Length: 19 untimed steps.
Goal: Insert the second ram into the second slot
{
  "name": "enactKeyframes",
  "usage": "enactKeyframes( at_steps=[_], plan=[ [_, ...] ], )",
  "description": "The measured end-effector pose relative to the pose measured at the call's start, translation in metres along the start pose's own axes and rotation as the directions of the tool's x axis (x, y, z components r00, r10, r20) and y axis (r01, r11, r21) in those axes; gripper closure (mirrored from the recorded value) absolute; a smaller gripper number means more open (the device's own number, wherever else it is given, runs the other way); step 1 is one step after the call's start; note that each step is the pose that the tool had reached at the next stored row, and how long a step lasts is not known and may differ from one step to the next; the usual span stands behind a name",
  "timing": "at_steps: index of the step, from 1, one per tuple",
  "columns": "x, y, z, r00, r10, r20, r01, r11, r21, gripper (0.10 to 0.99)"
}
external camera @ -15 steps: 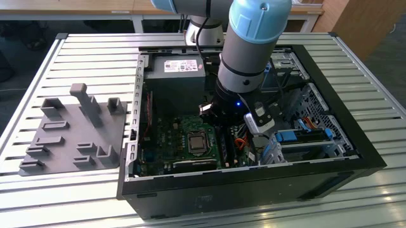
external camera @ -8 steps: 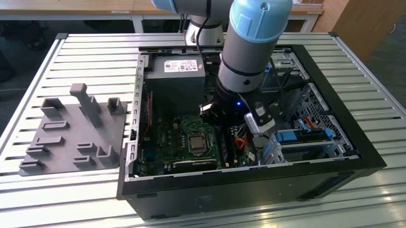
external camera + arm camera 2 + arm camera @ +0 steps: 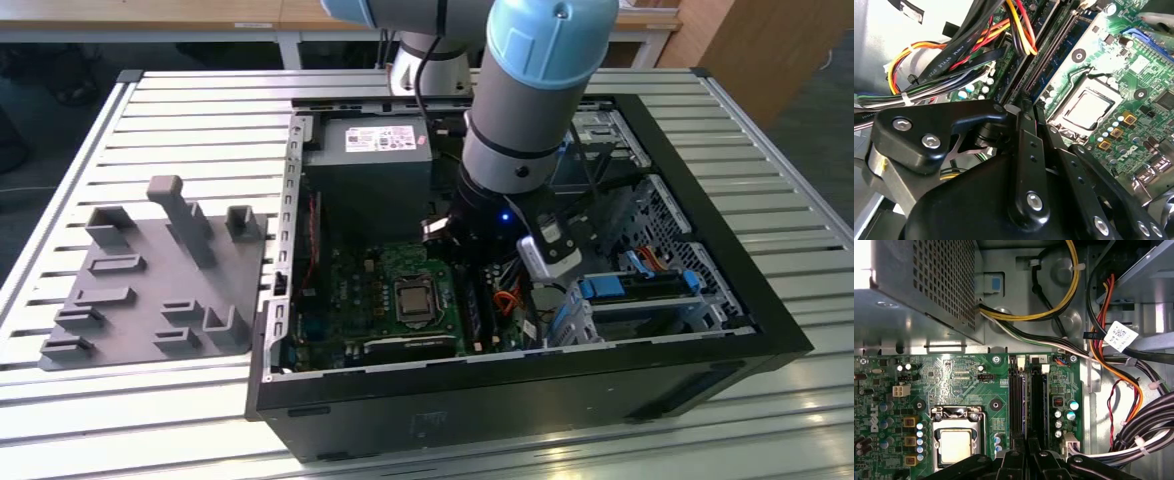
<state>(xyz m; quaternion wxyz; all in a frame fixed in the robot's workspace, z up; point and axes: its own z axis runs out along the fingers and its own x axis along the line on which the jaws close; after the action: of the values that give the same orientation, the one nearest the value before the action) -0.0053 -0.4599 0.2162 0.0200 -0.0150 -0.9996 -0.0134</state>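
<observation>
Evidently the insertion step. Gripper point(image 3: 1027, 454) low inside the open computer case point(image 3: 534, 400), jaws pinched nearly together on a thin edge-on strip, seemingly the second ram point(image 3: 1027, 405), lying along the memory slots point(image 3: 1038, 405) beside the processor socket point(image 3: 956, 440). Seating wants square alignment, even downward pressure.

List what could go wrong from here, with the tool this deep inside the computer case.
1. The bundle of yellow, red and black cables hangs right beside the black memory slots, so the tool could snag it.
2. The bare silver processor socket lies next to the slots, so a sideways slip might strike it.
</observation>
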Motion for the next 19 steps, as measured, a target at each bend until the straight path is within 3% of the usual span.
enactKeyframes(
  at_steps=[8, 19],
  plan=[
    [-0.0001, -0.0002, 0.0059, 1.0000, -0.001, -0.0005, 0.001, 1.0000, 0.001, 0.949],
    [-0.0002, -0.0002, 0.0069, 1.0000, -0.001, -0.0005, 0.001, 1.0000, 0.000, 0.949]
  ],
)
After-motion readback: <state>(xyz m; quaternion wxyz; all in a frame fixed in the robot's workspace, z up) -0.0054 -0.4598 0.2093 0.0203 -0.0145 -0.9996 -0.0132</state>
